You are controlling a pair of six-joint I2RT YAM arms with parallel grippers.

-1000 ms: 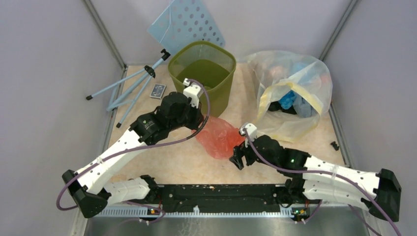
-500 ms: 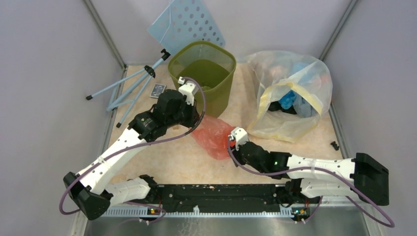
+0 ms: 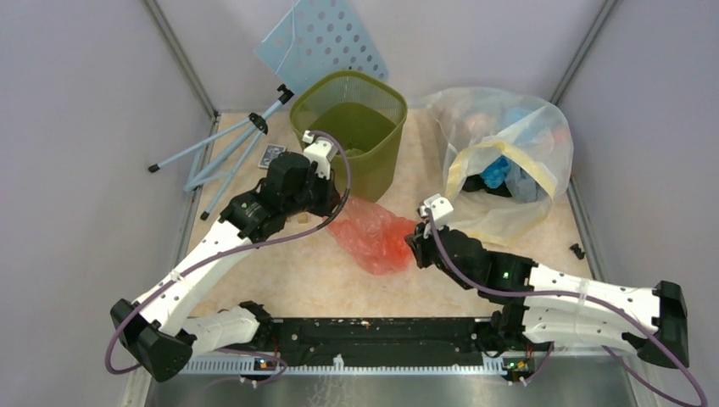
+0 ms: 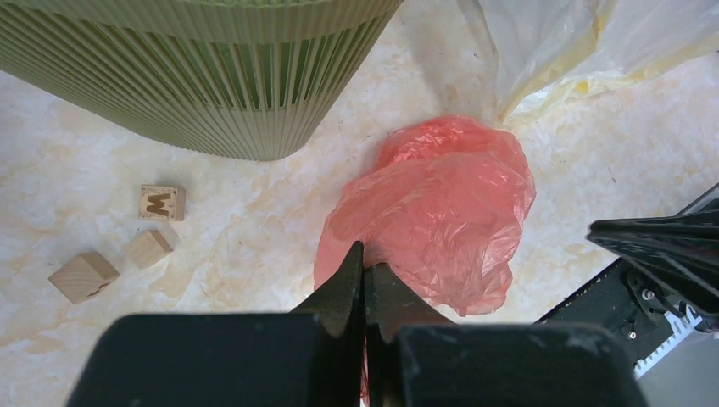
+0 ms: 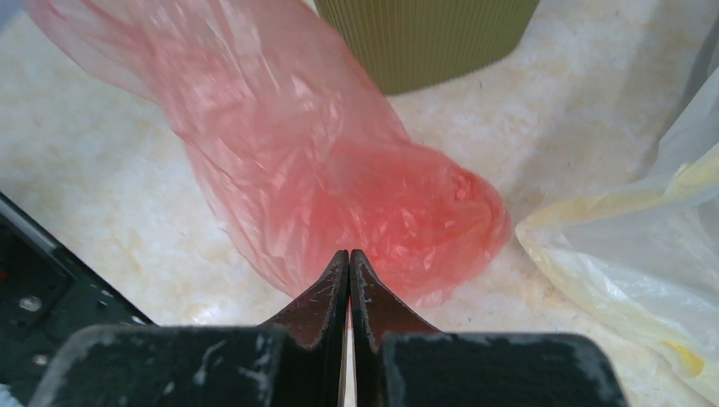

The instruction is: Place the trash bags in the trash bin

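Observation:
The trash bag (image 3: 373, 237) is a crumpled translucent orange-red film lying on the pale floor in front of the olive-green trash bin (image 3: 377, 170). My left gripper (image 4: 365, 259) is shut on the bag's left end, and red film (image 4: 432, 212) shows between its fingers. In the top view that gripper (image 3: 329, 222) sits raised in front of the bin. My right gripper (image 5: 349, 253) is shut with its tips meeting just clear of the bag. From above it (image 3: 413, 246) is at the bag's right side. The bin (image 4: 212, 85) (image 5: 424, 42) stands upright.
A large clear bag (image 3: 500, 161) of colourful items slumps right of the bin, its yellow-edged film (image 5: 636, 280) close to my right gripper. A pale blue perforated panel (image 3: 326, 38) and tripod (image 3: 229, 148) lie at the back left. Wooden blocks (image 4: 161, 202) sit beside the bin.
My right gripper closed from wide open to shut at the bag's right edge, first reaching in, then drawing slightly back right. The left arm shifted a little left with the bag's end.

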